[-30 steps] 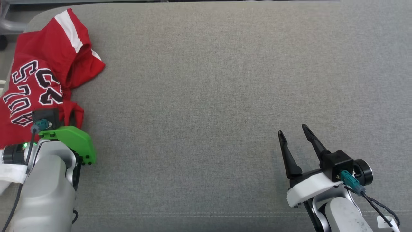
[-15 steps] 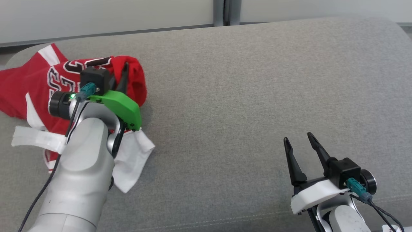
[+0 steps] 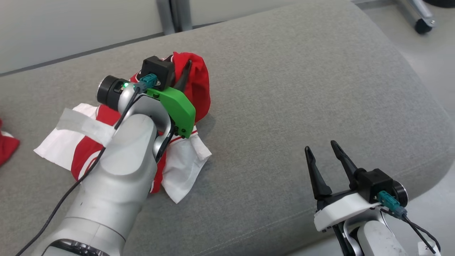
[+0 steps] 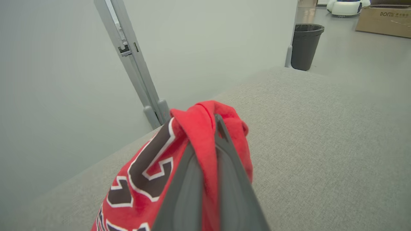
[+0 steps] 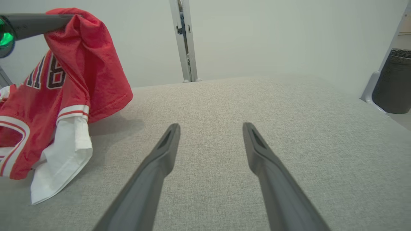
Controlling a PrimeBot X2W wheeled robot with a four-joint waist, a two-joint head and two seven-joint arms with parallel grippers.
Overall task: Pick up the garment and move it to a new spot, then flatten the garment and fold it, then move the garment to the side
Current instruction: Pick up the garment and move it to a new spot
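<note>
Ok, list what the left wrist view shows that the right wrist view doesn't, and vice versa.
Left wrist view: a close look at the left gripper shut on a red fold of the garment, and a cardboard box on the floor. Right wrist view: the right gripper open over the grey cushion, and the garment's white panel trailing onto it. Both: the held garment, the cushion, the grey post, the dark bin.

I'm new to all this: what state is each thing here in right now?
Left gripper: shut on the red jersey.
Right gripper: open, holding nothing.
Red jersey: bunched, one fold lifted, the rest trailing on the grey cushion.
Waste bin: upright, open-topped, on the floor.
</note>
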